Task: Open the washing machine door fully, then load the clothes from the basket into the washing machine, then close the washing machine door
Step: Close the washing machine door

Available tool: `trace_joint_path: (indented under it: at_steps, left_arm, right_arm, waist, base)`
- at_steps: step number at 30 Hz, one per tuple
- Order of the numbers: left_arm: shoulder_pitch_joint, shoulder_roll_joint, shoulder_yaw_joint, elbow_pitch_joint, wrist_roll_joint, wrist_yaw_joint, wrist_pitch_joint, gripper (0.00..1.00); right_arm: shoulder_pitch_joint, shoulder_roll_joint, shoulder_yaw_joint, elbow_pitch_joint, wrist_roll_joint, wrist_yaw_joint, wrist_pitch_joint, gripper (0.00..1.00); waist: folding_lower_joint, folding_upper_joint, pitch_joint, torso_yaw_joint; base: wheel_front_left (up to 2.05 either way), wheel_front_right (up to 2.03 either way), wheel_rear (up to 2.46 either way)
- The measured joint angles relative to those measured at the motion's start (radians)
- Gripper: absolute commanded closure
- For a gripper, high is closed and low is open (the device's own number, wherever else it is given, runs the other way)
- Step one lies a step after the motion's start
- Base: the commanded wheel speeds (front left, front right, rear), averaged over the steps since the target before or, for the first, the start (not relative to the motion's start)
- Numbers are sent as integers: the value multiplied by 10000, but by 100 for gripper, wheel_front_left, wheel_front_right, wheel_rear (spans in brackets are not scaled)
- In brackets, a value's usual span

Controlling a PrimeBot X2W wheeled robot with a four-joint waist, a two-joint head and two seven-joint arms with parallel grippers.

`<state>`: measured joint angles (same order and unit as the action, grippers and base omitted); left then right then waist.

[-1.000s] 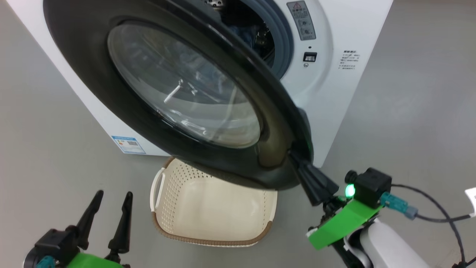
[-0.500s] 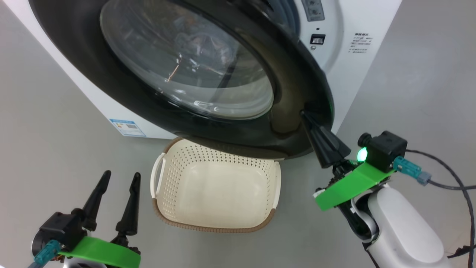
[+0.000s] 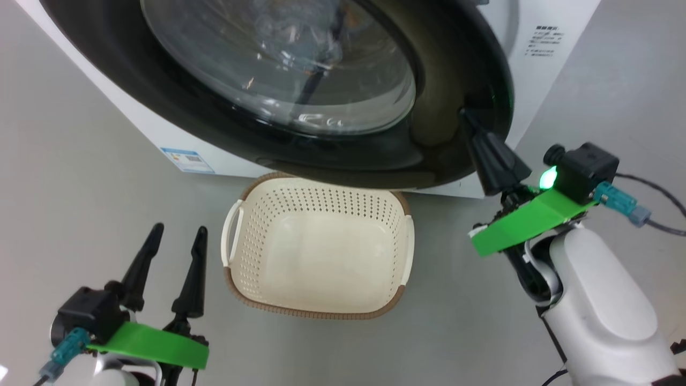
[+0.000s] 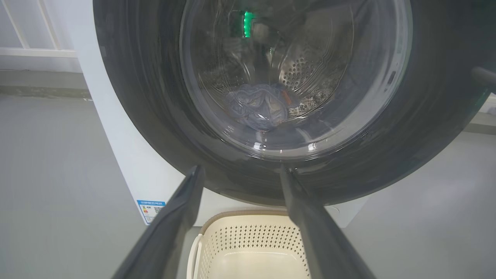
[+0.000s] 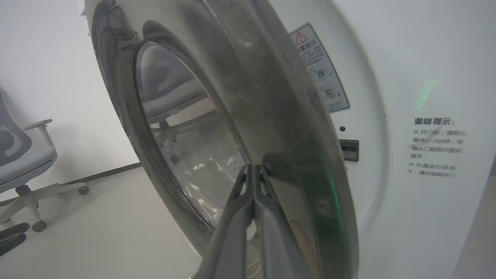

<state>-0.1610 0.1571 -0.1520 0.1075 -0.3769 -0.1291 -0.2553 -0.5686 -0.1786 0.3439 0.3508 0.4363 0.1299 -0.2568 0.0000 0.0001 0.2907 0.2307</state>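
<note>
Head view, left to right: the left gripper (image 3: 180, 228) hangs low over the floor, fingers spread and holding nothing. Beyond it, a small blue label (image 3: 187, 160) on the washing machine (image 3: 541, 32) is too fine to read. The basket (image 3: 321, 214) sits on the floor just in front of the machine, with no laundry visible inside. Above it, the washing machine door (image 3: 348, 155) stands ajar over the opening. At its right edge the right gripper (image 3: 465, 111), fingers pressed together, rests its tip against the glossy black ring.

Through the glass, the left wrist view shows the clothes (image 4: 259, 106) bunched low in the steel drum, so the closing step appears to be in hand.

The door looks rigid and fairly heavy, and its polished ring is probably slippery. A push likely works best on the ring near the free edge, not on the bulging glass. The clothes look soft and light.

Right wrist view: a warning sticker (image 5: 319, 69) carries a red triangle and small Chinese text. A notice (image 5: 434, 121) further right is headed "温馨提示"; the lines below it are only partly legible.
</note>
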Motion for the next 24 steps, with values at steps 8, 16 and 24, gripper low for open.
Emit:
trace_joint_path:
  at_steps: [8, 16, 24]
  left_arm:
    - [-391, -128, -92, -107, -73, 0, 0, 0]
    - [-702, -167, -194, -176, -77, 0, 0, 0]
    - [-785, -221, -221, -186, -105, 0, 0, 0]
  right_arm:
    - [-764, -65, -474, 255, -146, 0, -2, 100]
    - [-1439, -63, -832, 499, -349, 0, -2, 100]
    - [-1698, 84, -1112, 610, -616, 10, -2, 100]
  waist:
    - [0, 0, 480, 141]
    - [0, 0, 899, 318]
    - [1, 0, 1169, 453]
  base:
    - [0, 0, 0]
    - [0, 0, 0]
    - [0, 0, 0]
